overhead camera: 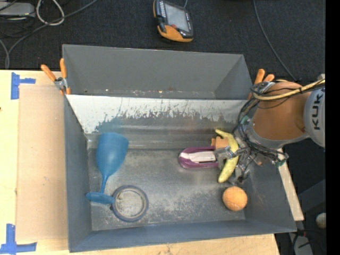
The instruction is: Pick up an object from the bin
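A blue plastic goblet point(110, 152) lies on its side at the left of the frame, its foot just beside a clear ring point(112, 203) at lower left. A purple-and-white object point(197, 158) lies right of centre, with an orange ball point(234, 199) at lower right. At the top, an orange-and-black handheld device point(173, 19) rests on dark carpet point(117, 15), and cables point(48, 7) lie at upper left.

You're looking at a grey metal bin point(159, 84), matt, its far wall and floor scuffed with pale scratches. At centre left, the blue goblet point(110, 153) looks like smooth plastic with a soft sheen. The purple-and-white piece point(197, 158) at centre shines glossy. The yellow banana point(229, 162) at centre right looks smooth and plastic-like; the orange ball point(235, 199) at lower right looks matt.
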Robot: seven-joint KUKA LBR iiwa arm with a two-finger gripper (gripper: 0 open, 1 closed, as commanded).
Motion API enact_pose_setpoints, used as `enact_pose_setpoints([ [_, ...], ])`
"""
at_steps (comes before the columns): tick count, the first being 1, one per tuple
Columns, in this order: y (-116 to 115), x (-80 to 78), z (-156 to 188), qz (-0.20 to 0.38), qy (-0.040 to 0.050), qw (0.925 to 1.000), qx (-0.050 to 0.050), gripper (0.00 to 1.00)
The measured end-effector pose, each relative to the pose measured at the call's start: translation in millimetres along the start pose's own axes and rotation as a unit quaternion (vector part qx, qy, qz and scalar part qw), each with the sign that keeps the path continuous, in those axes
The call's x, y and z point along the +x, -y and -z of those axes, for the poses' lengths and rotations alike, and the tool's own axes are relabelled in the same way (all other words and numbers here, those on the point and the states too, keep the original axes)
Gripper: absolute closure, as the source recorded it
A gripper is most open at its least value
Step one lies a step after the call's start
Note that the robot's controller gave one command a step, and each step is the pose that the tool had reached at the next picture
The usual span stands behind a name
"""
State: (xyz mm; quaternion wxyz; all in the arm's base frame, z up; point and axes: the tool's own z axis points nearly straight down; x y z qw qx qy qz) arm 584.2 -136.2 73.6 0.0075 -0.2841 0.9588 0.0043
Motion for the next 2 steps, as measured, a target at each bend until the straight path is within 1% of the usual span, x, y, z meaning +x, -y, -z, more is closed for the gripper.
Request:
enact_pose_setpoints([
  [1,-2.1,1.3,14.6,0.000,-0.0027,1.0000,-0.003,1.00],
  [2,-1.2,-0.9,40.0,-0.001,-0.0004,1.0000,0.000,1.00],
])
